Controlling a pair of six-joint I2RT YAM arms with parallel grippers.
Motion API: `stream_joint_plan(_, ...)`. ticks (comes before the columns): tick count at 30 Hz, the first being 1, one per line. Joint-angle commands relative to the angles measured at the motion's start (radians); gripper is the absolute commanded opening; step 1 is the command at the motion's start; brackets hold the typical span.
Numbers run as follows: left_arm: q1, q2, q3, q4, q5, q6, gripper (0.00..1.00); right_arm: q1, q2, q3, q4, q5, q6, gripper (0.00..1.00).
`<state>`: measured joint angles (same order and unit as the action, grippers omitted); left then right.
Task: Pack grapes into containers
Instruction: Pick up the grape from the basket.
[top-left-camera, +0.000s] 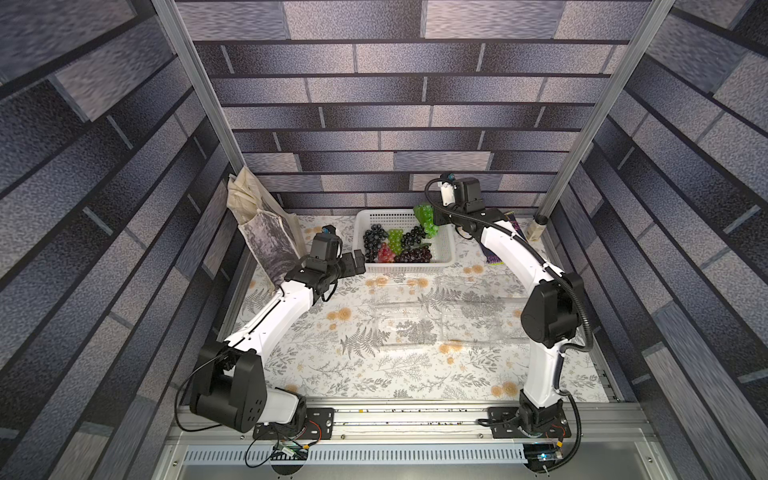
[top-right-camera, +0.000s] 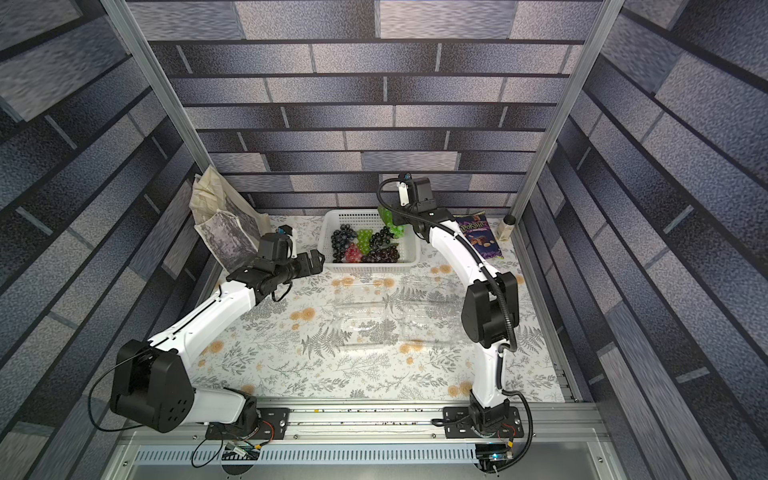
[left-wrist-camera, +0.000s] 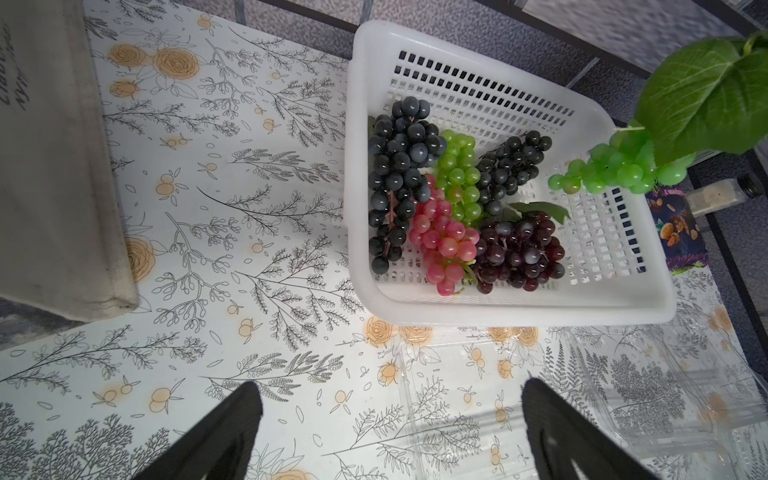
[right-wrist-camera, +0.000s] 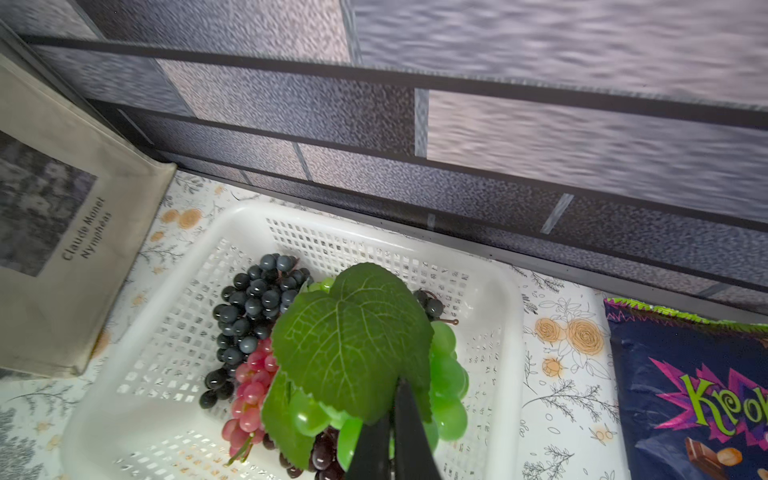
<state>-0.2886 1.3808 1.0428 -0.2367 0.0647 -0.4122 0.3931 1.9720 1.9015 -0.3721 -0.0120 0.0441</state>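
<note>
Loose grapes lie in a white perforated basket (top-left-camera: 405, 269) at the back of the table: a black bunch (left-wrist-camera: 399, 174), a green one (left-wrist-camera: 459, 178), a red one (left-wrist-camera: 442, 241) and a dark purple one (left-wrist-camera: 519, 249). My right gripper (right-wrist-camera: 395, 399) is shut on a bright green bunch with leaves (top-left-camera: 428, 222). It holds the bunch in the air over the basket's far right corner. My left gripper (left-wrist-camera: 392, 390) stands open and empty, just off the basket's front left corner. The clear containers (top-left-camera: 405, 324) (top-left-camera: 482, 320) lie on the floral cloth in front of the basket.
A canvas tote bag (top-left-camera: 257, 232) leans against the back left wall. A dark blue snack packet (top-right-camera: 478, 235) and a small jar (top-right-camera: 505, 228) sit at the back right, beside the right arm. The enclosure walls stand close behind the basket.
</note>
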Motion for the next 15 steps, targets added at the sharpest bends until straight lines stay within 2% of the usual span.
stream_joint_plan(1,-0.013,-0.056,0.046,-0.043,0.006,-0.010,1.00,0.011,-0.078,0.051,-0.025,-0.058,0.026,0.00)
stream_joint_plan(7,-0.029,-0.078,0.065,-0.076,-0.015,-0.011,1.00,0.022,-0.183,0.070,-0.053,-0.103,0.030,0.00)
stream_joint_plan(15,-0.055,-0.085,0.092,-0.126,-0.052,-0.008,1.00,0.031,-0.371,-0.016,-0.055,-0.174,0.032,0.00)
